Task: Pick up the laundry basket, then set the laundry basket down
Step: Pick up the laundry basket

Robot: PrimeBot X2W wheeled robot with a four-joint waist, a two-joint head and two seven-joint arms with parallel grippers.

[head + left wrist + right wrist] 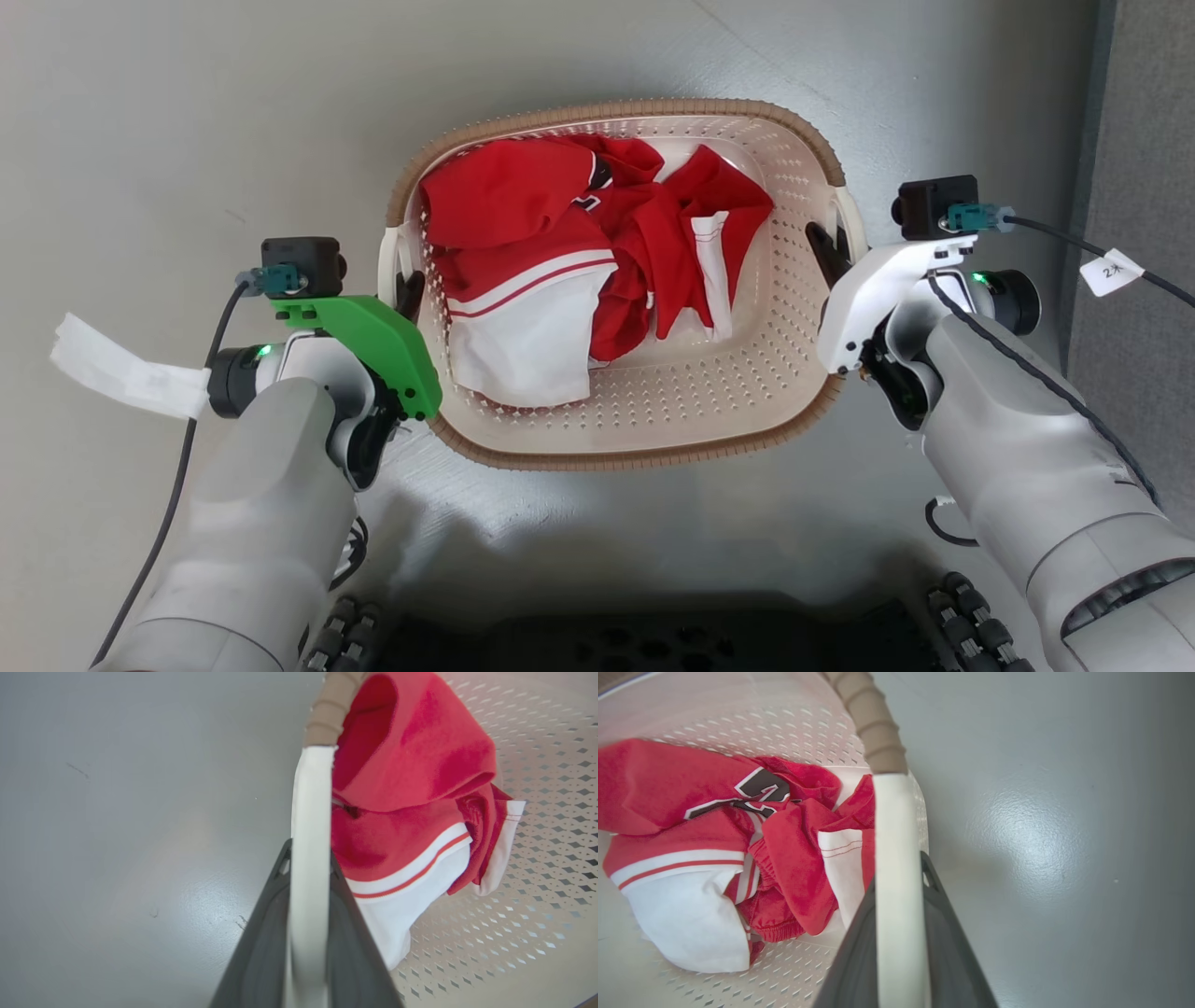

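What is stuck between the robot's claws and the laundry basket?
Nothing that shows. The left claw is shut on the left handle of the laundry basket, and the right claw is shut on the right handle. The red and white clothes lie inside it.

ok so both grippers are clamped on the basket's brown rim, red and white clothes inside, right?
Not the brown rim. The left gripper holds the left white handle of the basket, and the right gripper holds the right white handle, as each arm's wrist view shows. Red and white clothes inside is correct.
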